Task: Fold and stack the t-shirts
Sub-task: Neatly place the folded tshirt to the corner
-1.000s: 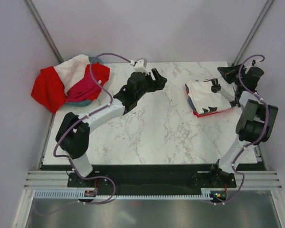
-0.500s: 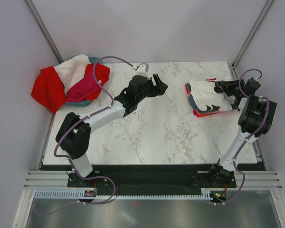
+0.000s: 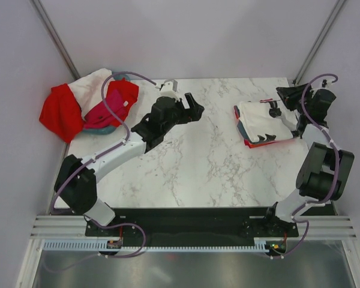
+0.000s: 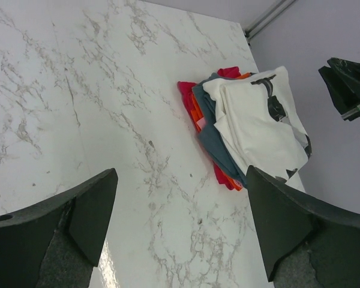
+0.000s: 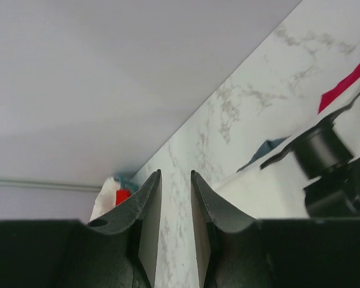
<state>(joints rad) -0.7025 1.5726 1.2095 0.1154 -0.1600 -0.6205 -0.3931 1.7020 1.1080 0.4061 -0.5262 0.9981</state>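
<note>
1. Marble table point(image 3: 204, 168) carries a folded stack point(image 3: 261, 120) of t-shirts at far right, white on top.
2. Red, white and magenta shirts wait unfolded in a heap point(image 3: 78, 105) at far left.
3. Left gripper point(image 3: 195, 107) gapes wide, empty; right gripper point(image 3: 287, 96), beside the stack, is slightly parted, holding nothing.

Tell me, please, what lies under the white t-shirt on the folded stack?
Edges of a slate grey-blue shirt, a coral shirt and a red shirt peek out beneath the white t-shirt; the rest is covered.

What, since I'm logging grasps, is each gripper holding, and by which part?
Nothing. The left gripper hangs wide open over the table; the right gripper stands slightly open and empty.
</note>
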